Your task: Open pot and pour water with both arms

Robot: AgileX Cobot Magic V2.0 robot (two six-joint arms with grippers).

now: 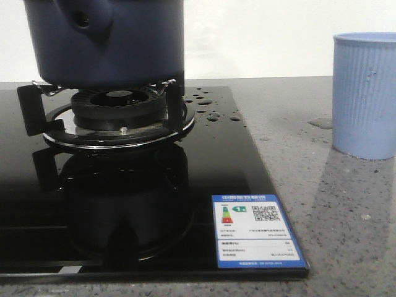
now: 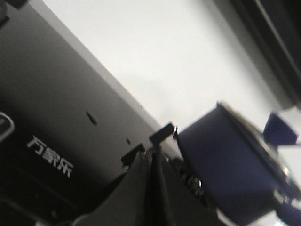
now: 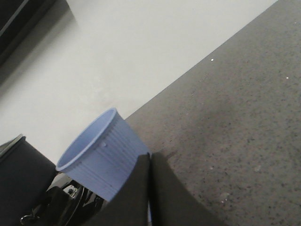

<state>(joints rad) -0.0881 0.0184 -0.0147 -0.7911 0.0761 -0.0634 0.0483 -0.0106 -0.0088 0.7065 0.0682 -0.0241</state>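
The dark navy pot (image 1: pixel 105 40) stands on the gas burner at the far left, its top cut off by the frame edge; its rounded stub with a small hole (image 1: pixel 83 21) faces the camera. Neither gripper shows in the front view. In the left wrist view my left gripper (image 2: pixel 151 156) is shut with nothing between its fingers, a short way from the pot's (image 2: pixel 221 174) wall, beside the burner supports. My right gripper (image 3: pixel 150 156) is shut too, empty, with its tips beside the light blue ribbed cup (image 3: pixel 101 157).
The light blue cup (image 1: pixel 365 93) stands on the grey stone counter (image 1: pixel 346 210) at the right. The black glass cooktop (image 1: pixel 204 161) carries an energy label (image 1: pixel 257 234) and water drops (image 1: pixel 210 106). Black metal burner supports (image 1: pixel 176 108) ring the burner. A small puddle (image 1: pixel 320 122) lies by the cup.
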